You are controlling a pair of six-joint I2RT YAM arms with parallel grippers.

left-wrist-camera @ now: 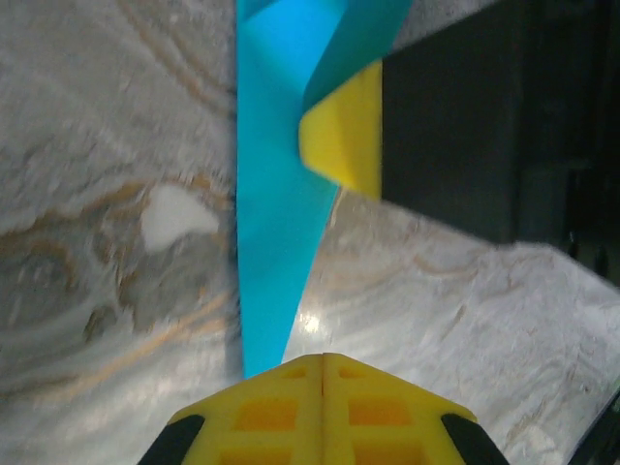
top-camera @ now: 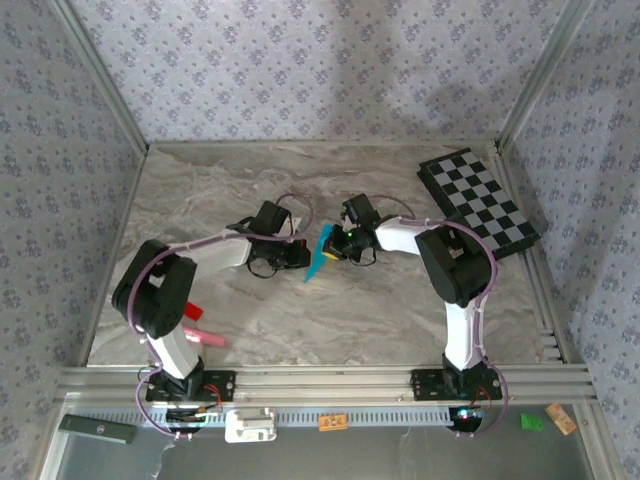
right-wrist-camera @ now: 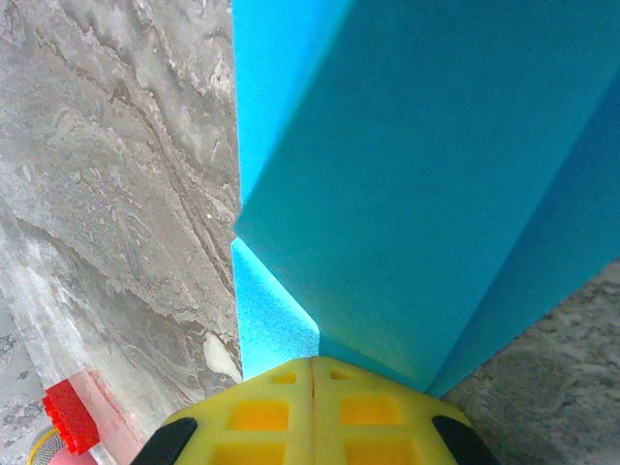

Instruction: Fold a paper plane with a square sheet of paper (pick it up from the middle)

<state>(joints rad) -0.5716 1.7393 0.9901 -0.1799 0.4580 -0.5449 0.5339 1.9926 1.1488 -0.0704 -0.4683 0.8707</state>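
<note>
Left side: red-and-pink pieces (top-camera: 203, 328) lie near the table's (top-camera: 380, 320) front-left edge, beside my left arm's base and well apart from the work. There's open marble behind and ahead of them.

Left gripper (top-camera: 296, 254) (left-wrist-camera: 323, 364): fingers fully together. The paper plane's (top-camera: 319, 255) (left-wrist-camera: 274, 242) (right-wrist-camera: 407, 194) narrow point ends right at the tips, and I can't tell if it's actually pinched.

The plane sits mid-table between the two grippers, a slim cyan dart with its point toward the near edge.

Right gripper (top-camera: 336, 247) (right-wrist-camera: 312, 366): fingers clamped, with the folded cyan layers running into the seam, so it's holding the plane.

Right side: the checkered board (top-camera: 480, 200) is at the back-right corner, overhanging the table's right edge, well apart from the plane. There's free room in front of it.
</note>
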